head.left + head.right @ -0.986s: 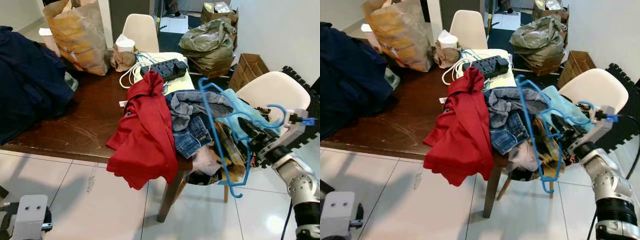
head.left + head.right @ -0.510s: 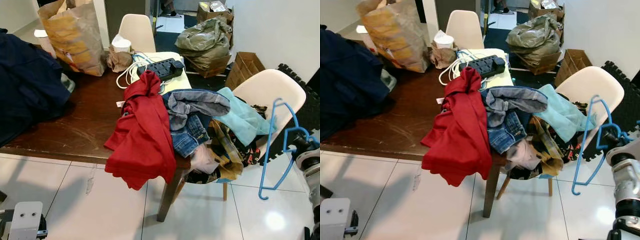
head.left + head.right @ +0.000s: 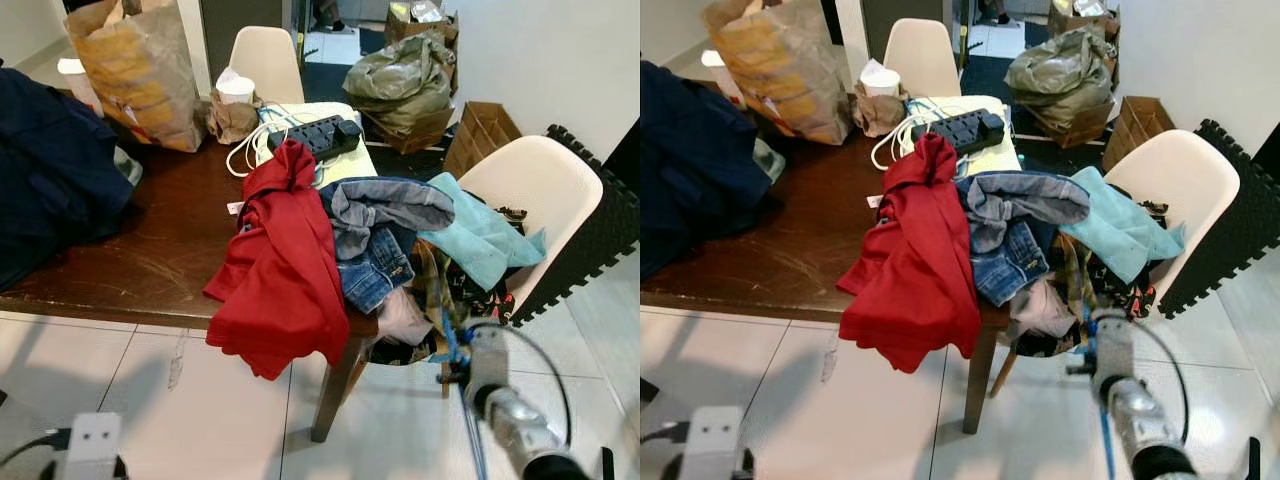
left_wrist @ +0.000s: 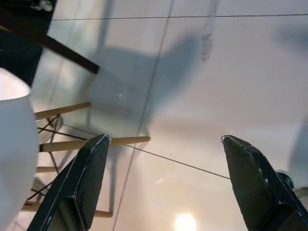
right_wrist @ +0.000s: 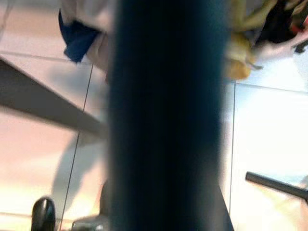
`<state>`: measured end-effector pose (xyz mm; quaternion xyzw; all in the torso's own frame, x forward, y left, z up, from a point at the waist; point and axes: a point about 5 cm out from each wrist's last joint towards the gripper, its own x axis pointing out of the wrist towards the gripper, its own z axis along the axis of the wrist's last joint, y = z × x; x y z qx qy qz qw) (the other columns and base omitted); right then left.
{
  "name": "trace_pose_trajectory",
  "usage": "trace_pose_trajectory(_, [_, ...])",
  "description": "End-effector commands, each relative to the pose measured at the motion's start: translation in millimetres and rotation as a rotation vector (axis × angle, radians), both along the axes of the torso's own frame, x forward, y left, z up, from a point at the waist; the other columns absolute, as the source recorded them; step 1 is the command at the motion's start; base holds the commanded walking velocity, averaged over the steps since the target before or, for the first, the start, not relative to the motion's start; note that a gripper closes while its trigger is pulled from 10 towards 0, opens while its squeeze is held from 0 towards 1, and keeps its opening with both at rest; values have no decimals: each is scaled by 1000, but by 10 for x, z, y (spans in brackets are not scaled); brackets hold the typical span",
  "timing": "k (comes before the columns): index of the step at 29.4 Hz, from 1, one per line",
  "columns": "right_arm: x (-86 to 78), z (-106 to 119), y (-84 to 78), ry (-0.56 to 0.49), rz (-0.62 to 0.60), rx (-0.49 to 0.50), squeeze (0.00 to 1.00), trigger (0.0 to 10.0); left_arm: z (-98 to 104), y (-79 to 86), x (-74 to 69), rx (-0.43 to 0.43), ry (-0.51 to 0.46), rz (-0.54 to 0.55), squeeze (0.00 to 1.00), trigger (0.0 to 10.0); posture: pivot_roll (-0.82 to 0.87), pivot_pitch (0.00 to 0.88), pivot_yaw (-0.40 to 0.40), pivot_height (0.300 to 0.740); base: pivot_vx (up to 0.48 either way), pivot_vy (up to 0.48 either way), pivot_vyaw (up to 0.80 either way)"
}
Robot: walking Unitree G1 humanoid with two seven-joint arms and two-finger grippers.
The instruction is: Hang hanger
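A thin blue hanger (image 3: 471, 432) runs alongside my right arm, low in front of the chair, and only short blue stretches of it (image 3: 1103, 440) can be seen. My right gripper (image 3: 462, 350) is shut on it, close under the hanging clothes. In the right wrist view a dark blurred bar (image 5: 166, 115) crosses right in front of the lens. My left gripper (image 4: 164, 139) hangs low at the left over the tiled floor, open with nothing between its fingers (image 4: 86, 178).
A brown table (image 3: 150, 250) carries a red garment (image 3: 285, 260), jeans (image 3: 375, 240), a power strip (image 3: 310, 135), a paper bag (image 3: 135, 65) and a dark coat (image 3: 50, 170). A cream chair (image 3: 535, 190) heaped with clothes stands at the right. Black foam mats (image 3: 600, 235) lie beyond.
My right arm has swung down and inward from the far right to low in front of the chair, carrying the blue hanger. The left arm stays low.
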<state>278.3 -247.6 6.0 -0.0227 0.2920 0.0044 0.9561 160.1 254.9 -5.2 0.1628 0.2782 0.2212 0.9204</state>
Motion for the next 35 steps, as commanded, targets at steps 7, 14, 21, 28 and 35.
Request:
trace_pose_trajectory(7, [-130,-32,149,-97,9,-19,0,10000,-90,-221,-21,4,17,-7,0,10000,9,184,-64,740,0,0,0])
trace_pose_trajectory(14, [-181,-82,69,-125,-23,-12,0,10000,-26,-210,13,60,-35,-23,0,10000,3,192,-58,740,0,0,0])
trace_pose_trajectory(21, [-237,-91,46,-162,-35,-22,0,10000,114,-200,23,126,-157,15,0,10000,5,194,-49,740,0,0,0])
trace_pose_trajectory(28, [-315,-194,13,-132,-50,-32,0,10000,74,-235,46,99,-148,47,0,10000,8,182,-56,740,0,0,0])
trace_pose_trajectory(35, [-293,-210,-7,-108,-62,-46,0,10000,53,-266,76,94,-144,52,0,10000,10,182,-59,740,0,0,0])
